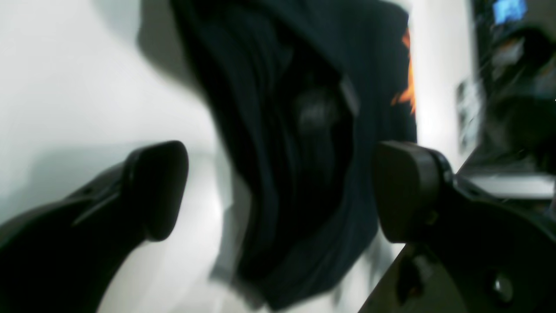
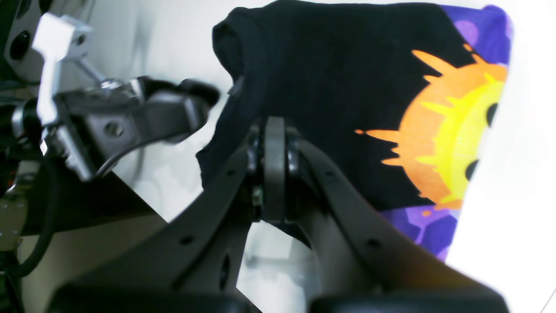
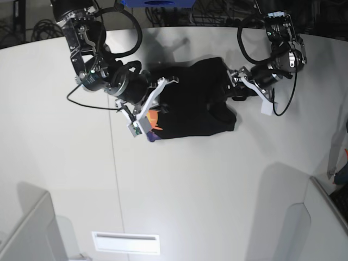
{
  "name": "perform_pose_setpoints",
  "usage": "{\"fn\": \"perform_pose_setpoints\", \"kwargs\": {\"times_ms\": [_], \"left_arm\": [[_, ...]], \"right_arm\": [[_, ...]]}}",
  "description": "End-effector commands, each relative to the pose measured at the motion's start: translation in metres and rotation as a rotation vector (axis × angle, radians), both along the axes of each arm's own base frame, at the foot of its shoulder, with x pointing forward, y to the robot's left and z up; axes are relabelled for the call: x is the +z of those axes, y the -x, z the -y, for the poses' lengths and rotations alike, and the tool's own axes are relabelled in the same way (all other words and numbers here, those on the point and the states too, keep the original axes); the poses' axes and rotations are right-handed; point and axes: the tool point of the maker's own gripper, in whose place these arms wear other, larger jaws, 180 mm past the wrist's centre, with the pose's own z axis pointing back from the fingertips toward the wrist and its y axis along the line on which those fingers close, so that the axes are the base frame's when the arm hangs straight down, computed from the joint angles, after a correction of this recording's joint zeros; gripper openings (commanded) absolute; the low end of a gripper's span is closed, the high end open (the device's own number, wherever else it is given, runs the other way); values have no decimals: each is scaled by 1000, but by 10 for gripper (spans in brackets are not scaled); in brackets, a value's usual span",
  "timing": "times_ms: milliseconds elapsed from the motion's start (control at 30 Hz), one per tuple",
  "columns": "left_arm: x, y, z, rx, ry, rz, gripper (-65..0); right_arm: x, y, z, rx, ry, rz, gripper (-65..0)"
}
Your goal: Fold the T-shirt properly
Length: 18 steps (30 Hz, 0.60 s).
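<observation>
Blur fills the left wrist view, yet you can read it: the left tool [image 1: 278,191] stands spread, its two pads well apart, and a bunched hang of the shirt [image 1: 304,152] sits between and beyond them, not visibly gripped. A sliver of orange print shows at the cloth's far edge, with the white table [image 1: 65,87] behind.

In the right wrist view, your right tool [image 2: 273,169] is pressed together, and black cloth lies well below its tips; it is hovering above the shirt [image 2: 330,87], shut on nothing. The sun print [image 2: 447,143] and purple patches lie face up on the far part. The left tool [image 2: 173,113] hovers just beside the shirt's rolled edge.

From the base view, the shirt [image 3: 190,109] lies on the table [image 3: 217,190] between the two arms as a compact dark bundle, right tool [image 3: 149,106] at one end, left tool [image 3: 236,87] at the other. You seem partway through: the cloth is gathered narrow, but its outline is uneven and lumpy, so tidy final folds and flattening are left.
</observation>
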Motion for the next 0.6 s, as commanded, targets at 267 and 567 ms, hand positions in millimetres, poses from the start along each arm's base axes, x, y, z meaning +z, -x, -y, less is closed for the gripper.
{"fn": "perform_pose_setpoints", "kwargs": {"times_ms": [267, 567], "left_arm": [[-19, -13, 36, -26, 9, -130, 0], [-22, -10, 52, -96, -15, -142, -242]], "right_arm": [[14, -7, -3, 3, -26, 51, -650], [16, -12, 5, -24, -30, 90, -650]]}}
